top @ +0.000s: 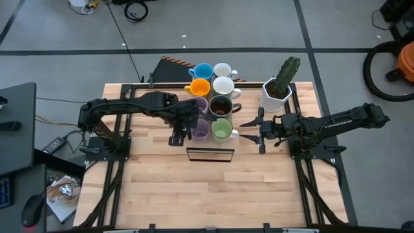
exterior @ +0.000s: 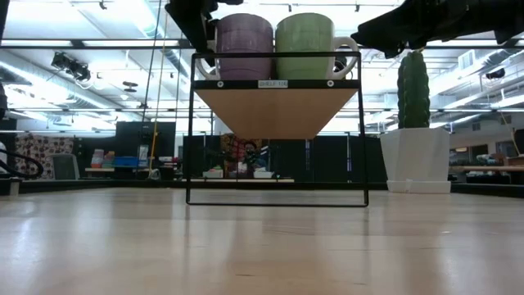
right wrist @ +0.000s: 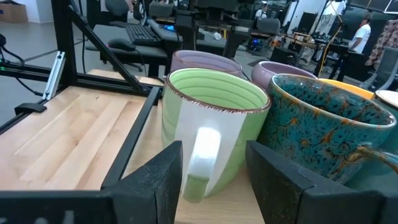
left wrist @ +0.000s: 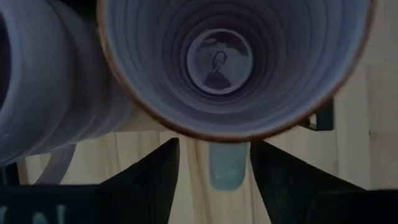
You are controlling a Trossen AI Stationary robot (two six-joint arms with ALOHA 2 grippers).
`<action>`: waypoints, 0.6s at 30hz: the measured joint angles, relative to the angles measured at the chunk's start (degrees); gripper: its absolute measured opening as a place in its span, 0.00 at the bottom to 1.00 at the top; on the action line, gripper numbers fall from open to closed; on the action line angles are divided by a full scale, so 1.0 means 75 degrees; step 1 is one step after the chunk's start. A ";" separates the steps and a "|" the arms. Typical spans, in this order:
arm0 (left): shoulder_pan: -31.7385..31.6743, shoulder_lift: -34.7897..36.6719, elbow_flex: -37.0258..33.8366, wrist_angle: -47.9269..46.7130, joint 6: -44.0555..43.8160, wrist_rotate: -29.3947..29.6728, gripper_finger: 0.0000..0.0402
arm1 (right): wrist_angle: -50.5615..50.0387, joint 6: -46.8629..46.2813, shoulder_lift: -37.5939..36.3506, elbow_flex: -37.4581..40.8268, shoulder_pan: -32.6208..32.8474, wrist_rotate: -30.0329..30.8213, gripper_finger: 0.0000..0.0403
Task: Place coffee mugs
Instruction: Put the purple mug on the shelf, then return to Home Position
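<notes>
**Flanking the mug cluster on the rack**

Eight mugs are grouped on the black rack [top: 210,154] over the tabletop [top: 194,194]. The left hand [top: 179,134] is seen beside the front lavender mug [top: 200,131], fingers apart astride its handle. The right hand [top: 249,129] faces the green mug [top: 221,129], fingers apart around its handle.

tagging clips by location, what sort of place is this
Probably a robotics lab in an open-plan office or workshop: a wooden table with two arms mounted on it, desks with a keyboard and office chairs behind, and people standing farther back under ceiling strip lights.
</notes>
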State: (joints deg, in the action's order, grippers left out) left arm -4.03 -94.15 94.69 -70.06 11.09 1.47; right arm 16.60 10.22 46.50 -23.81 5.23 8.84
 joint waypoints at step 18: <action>-0.0132 0.0790 0.0455 -0.0553 -0.0009 0.0181 0.53 | -0.0167 0.0008 -0.0003 0.0000 0.0016 0.0003 0.45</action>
State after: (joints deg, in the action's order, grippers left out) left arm -5.02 -88.22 98.10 -74.21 11.03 2.83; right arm 15.35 10.28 46.48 -23.81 5.35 8.86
